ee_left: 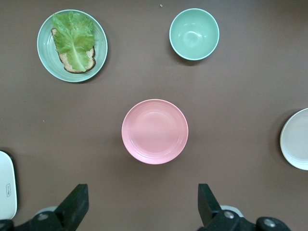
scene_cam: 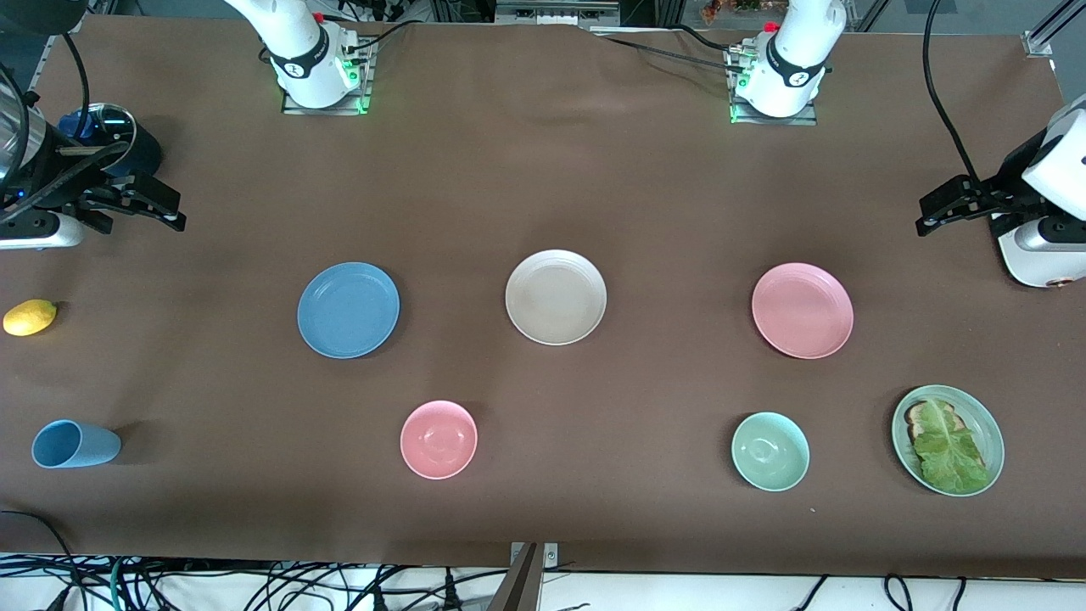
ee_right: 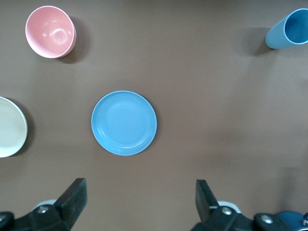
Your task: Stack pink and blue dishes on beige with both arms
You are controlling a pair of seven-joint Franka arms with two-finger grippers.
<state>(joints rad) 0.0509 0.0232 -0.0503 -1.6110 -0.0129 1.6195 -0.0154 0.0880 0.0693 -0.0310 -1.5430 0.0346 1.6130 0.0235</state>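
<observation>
Three plates lie in a row across the middle of the table. The blue plate (scene_cam: 348,310) (ee_right: 124,122) is toward the right arm's end. The beige plate (scene_cam: 556,297) (ee_left: 296,139) (ee_right: 9,127) is in the middle. The pink plate (scene_cam: 802,310) (ee_left: 154,131) is toward the left arm's end. All three lie apart with nothing on them. My right gripper (scene_cam: 174,212) (ee_right: 139,199) hangs open and empty over bare table at its own end, well clear of the blue plate. High over the other end, my left gripper (scene_cam: 926,218) (ee_left: 143,202) is open and empty, clear of the pink plate.
Nearer the front camera sit a pink bowl (scene_cam: 439,439), a pale green bowl (scene_cam: 769,451) and a green plate (scene_cam: 994,433) with lettuce on toast. A lemon (scene_cam: 30,317) and a light blue cup (scene_cam: 75,445) on its side lie at the right arm's end.
</observation>
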